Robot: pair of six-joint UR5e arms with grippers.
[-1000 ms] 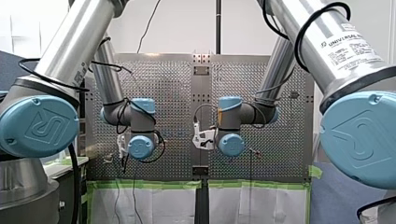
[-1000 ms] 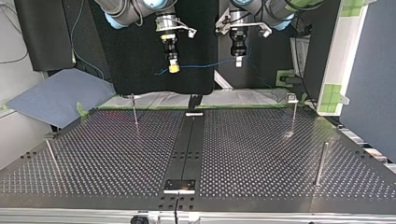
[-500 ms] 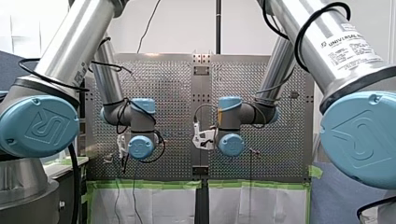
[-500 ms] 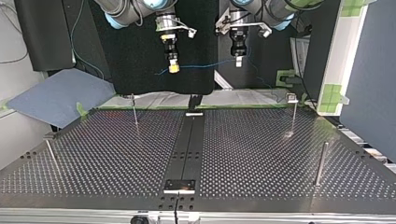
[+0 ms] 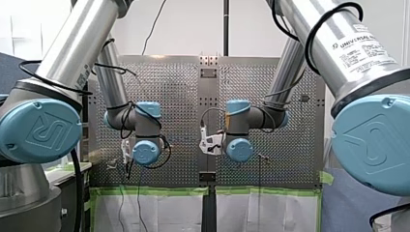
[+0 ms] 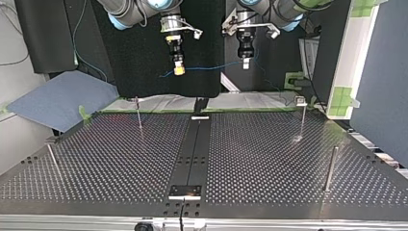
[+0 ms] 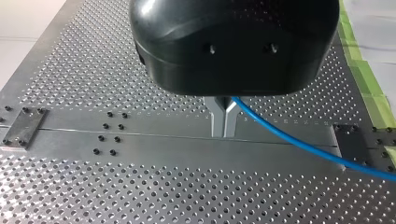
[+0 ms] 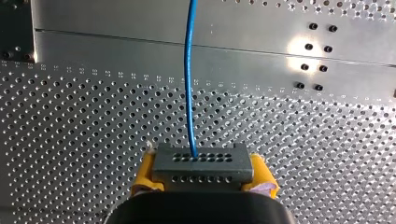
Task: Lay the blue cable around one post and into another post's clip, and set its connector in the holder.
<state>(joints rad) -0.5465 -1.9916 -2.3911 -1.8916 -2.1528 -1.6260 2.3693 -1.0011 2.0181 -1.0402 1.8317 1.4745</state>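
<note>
Both grippers hang high above the perforated table (image 6: 269, 159). The thin blue cable (image 6: 211, 67) is stretched between them. My right gripper (image 6: 179, 70), with yellow pads, is shut on the cable's grey connector (image 8: 201, 157). From the connector the blue cable (image 8: 189, 84) runs straight ahead. My left gripper (image 7: 223, 133) has its metal fingers shut on the blue cable (image 7: 299, 142), which trails off to one side. In the top view my left gripper (image 6: 246, 63) stands right of the other. In the front view the wrists (image 5: 145, 152) hide both grippers.
Thin posts stand on the table at the top view's far left (image 6: 138, 113), far right (image 6: 302, 119), near right (image 6: 331, 168) and near left (image 6: 52, 160). A dark centre rail (image 6: 192, 149) carries a black block (image 6: 200, 107) at its far end and a plate (image 6: 184, 191) at its near end.
</note>
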